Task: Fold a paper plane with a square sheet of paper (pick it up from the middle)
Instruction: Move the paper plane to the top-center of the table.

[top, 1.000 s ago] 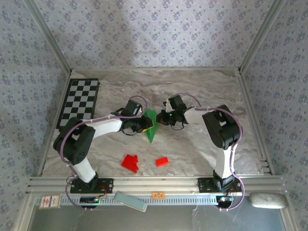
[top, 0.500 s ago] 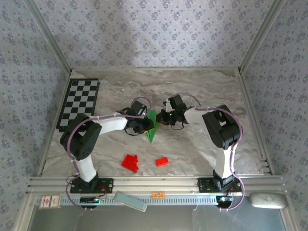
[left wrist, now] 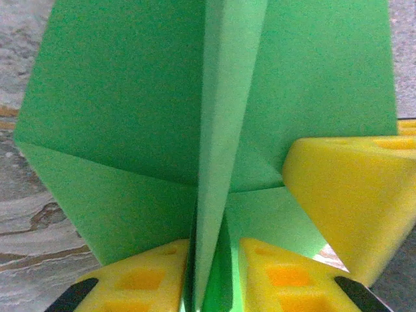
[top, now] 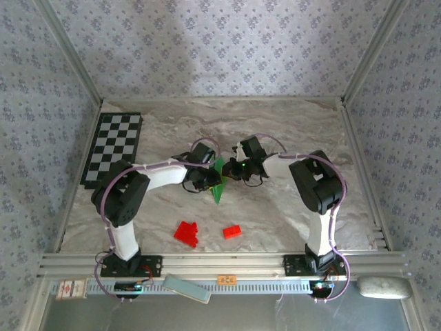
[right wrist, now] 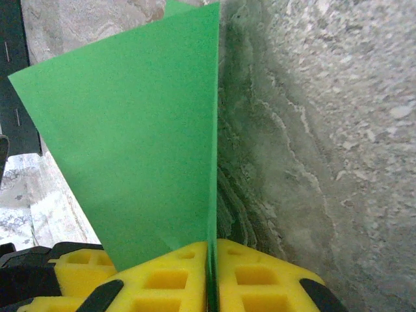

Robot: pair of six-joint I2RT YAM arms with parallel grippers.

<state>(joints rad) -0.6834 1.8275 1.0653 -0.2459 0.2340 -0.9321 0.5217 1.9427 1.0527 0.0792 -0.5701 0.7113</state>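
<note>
Right pincer (right wrist: 211, 276): yellow fingers pressed together, clamped on the edge of a thin bright green paper sheet (right wrist: 143, 149). The sheet is folded and pointed, and stands up from between the jaws over the grey marbled tabletop (right wrist: 312, 130). Left pincer (left wrist: 211, 286): jaws drawn close, straddling the sheet's raised centre crease. Slim gaps show on either side, so cannot tell whether the pads truly pinch. Another yellow finger (left wrist: 351, 195) sits just right of this pincer, in front of the paper's right flap. Overhead, both pincers meet at mid-table with the paper between them, its tip toward the near edge. Left arm: elbow bent, forearm reaching right. Right arm: elbow folded high, forearm reaching left. Small red blocks (top: 186, 233) lie on the base side of the pincers, well apart from them.
</note>
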